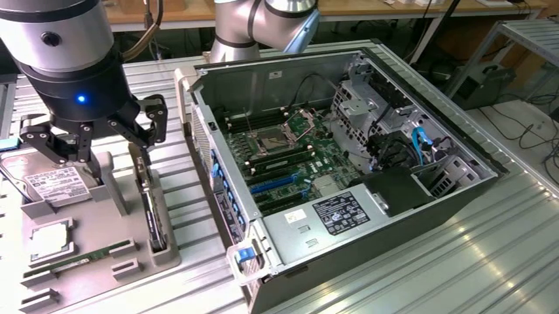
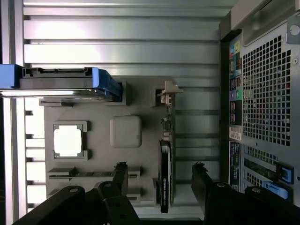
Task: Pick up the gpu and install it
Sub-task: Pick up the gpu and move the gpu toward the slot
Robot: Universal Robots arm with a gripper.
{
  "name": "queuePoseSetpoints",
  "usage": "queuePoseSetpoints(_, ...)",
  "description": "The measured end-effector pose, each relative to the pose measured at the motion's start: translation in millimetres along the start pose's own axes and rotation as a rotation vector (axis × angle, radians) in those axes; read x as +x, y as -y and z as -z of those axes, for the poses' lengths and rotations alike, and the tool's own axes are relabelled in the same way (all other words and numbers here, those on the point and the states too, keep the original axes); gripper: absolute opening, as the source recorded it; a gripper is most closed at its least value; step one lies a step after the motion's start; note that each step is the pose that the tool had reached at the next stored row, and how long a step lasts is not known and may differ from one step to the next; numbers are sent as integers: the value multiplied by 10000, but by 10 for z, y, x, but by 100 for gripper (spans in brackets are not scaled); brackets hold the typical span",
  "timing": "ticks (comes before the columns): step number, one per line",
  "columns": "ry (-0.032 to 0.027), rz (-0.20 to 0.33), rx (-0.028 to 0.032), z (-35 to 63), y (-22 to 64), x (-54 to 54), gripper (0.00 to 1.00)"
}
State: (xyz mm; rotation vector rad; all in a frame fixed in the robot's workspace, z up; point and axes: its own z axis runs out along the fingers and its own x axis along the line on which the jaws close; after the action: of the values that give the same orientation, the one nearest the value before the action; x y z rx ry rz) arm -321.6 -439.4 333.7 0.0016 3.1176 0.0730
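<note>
The motherboard [image 1: 288, 157] inside the open computer case [image 1: 262, 82] is shown by the exterior view, the case's perforated rear panel [image 2: 267, 93] by the wrist view. The gpu [image 2: 165, 159] is seen edge-on, its face hidden. It is held upright in the grey tray [image 2: 98, 140], between the widely parted fingers [image 2: 121, 176] of the gripper [image 2: 161, 165], gaps left on both sides.
</note>
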Motion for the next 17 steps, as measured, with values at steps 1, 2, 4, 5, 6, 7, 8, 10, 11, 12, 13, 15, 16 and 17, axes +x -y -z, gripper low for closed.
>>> queuePoseSetpoints(1,1,0,-2,-6,0,0,66)
queuePoseSetpoints(2,0,0,-3,-13,1,0,66)
queuePoseSetpoints(4,0,0,-5,-25,2,0,66)
queuePoseSetpoints(5,0,0,-6,-31,2,0,66)
queuePoseSetpoints(6,0,0,-7,-37,2,0,66)
queuePoseSetpoints(7,0,0,-8,-43,2,1,66)
queuePoseSetpoints(8,0,0,-10,-59,3,1,66)
queuePoseSetpoints(10,0,0,-13,-71,4,1,66)
queuePoseSetpoints(11,0,1,-15,-80,5,1,66)
queuePoseSetpoints(12,0,0,-17,-88,5,2,66)
queuePoseSetpoints(13,0,0,-19,-94,5,2,66)
queuePoseSetpoints(15,0,0,-21,-105,6,2,66)
queuePoseSetpoints(16,0,-1,-23,-110,6,3,66)
queuePoseSetpoints(17,0,0,-26,-117,7,2,66)
